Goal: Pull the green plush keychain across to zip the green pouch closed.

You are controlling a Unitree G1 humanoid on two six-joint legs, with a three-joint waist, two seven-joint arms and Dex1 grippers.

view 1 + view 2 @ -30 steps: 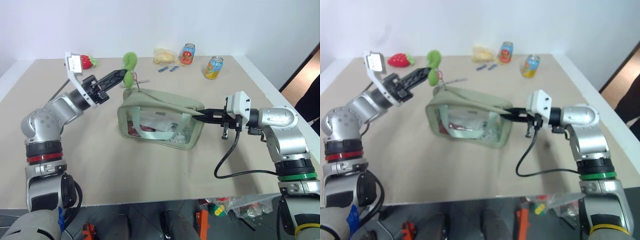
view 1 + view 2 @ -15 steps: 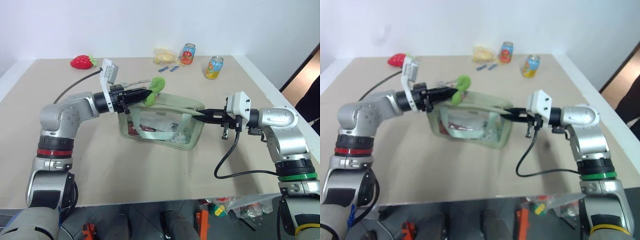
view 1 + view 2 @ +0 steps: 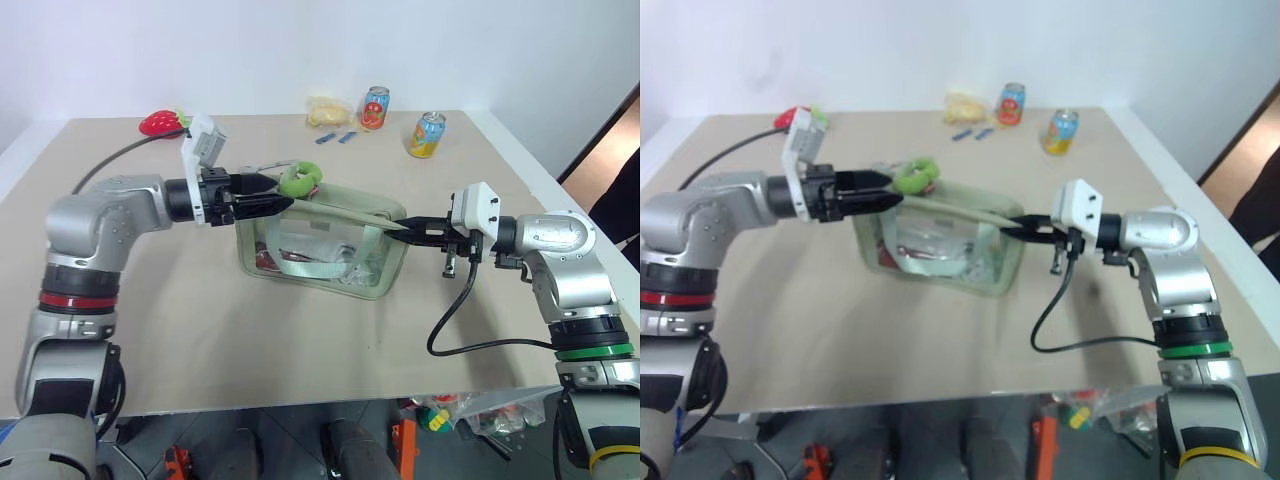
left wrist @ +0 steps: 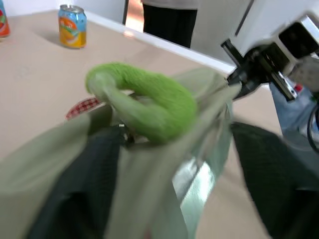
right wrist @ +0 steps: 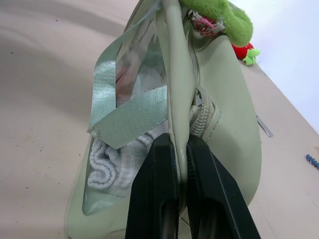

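The green pouch (image 3: 330,245) sits mid-table, its clear side window and pale strap facing me. The green plush keychain (image 3: 300,181) lies curled on the pouch's top near the left end, with nothing gripping it. My left gripper (image 3: 284,194) reaches in level from the left and stands open. In the left wrist view its fingers (image 4: 84,189) are spread wide, with the keychain (image 4: 149,102) just beyond them. My right gripper (image 3: 405,226) is shut on the pouch's right end, and in the right wrist view it pinches the edge seam (image 5: 178,134) beside the zipper.
A red strawberry plush (image 3: 160,122) lies at the back left. Two drink cans (image 3: 376,108) (image 3: 427,134), a yellow packet (image 3: 327,110) and small blue items (image 3: 338,138) stand along the back. The table's right edge is close behind my right arm.
My left gripper carried the keychain rightward over the pouch's top, then opened and let it go. The keychain now rests on the pouch. The right gripper has held still.
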